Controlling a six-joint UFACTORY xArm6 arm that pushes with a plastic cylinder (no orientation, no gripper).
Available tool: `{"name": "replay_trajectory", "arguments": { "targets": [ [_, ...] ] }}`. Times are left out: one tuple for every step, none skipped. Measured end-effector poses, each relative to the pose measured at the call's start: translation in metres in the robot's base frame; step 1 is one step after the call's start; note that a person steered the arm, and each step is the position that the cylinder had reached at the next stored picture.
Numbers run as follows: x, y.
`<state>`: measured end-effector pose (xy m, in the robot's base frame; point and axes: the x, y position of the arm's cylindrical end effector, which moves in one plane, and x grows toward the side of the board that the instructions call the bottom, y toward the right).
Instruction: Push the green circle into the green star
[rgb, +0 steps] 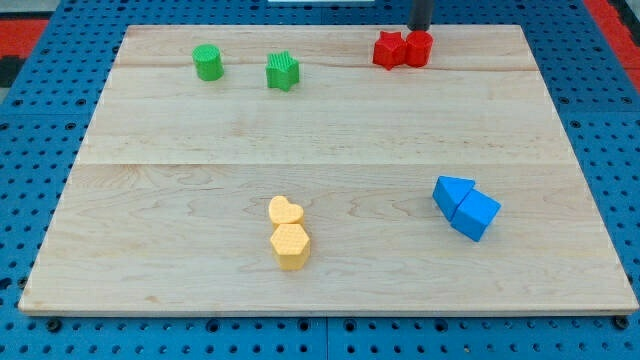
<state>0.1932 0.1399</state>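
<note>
The green circle (208, 62) stands near the view's top left of the wooden board (330, 120). The green star (283, 71) stands a little to its right, with a small gap between them. My tip (420, 28) is at the view's top, right of centre, just behind the red blocks and well to the right of both green blocks. The rod's upper part is cut off by the frame's top edge.
A red star (389, 49) and a red round block (418, 48) touch each other just below my tip. A yellow heart (285, 211) and a yellow hexagon (291, 245) sit at the bottom centre. Two blue blocks (465, 207) sit together at the right.
</note>
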Motion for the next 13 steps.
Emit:
{"name": "replay_trajectory", "arguments": {
  "targets": [
    [0.000, 0.001],
    [0.000, 0.001],
    [0.008, 0.012],
    [0.036, 0.048],
    [0.121, 0.052],
    [0.163, 0.056],
    [0.139, 0.084],
    [0.137, 0.050],
    [0.168, -0.051],
    [0.185, -0.170],
    [0.131, -0.307],
    [0.075, -0.390],
    [0.061, -0.353]
  ]
}}
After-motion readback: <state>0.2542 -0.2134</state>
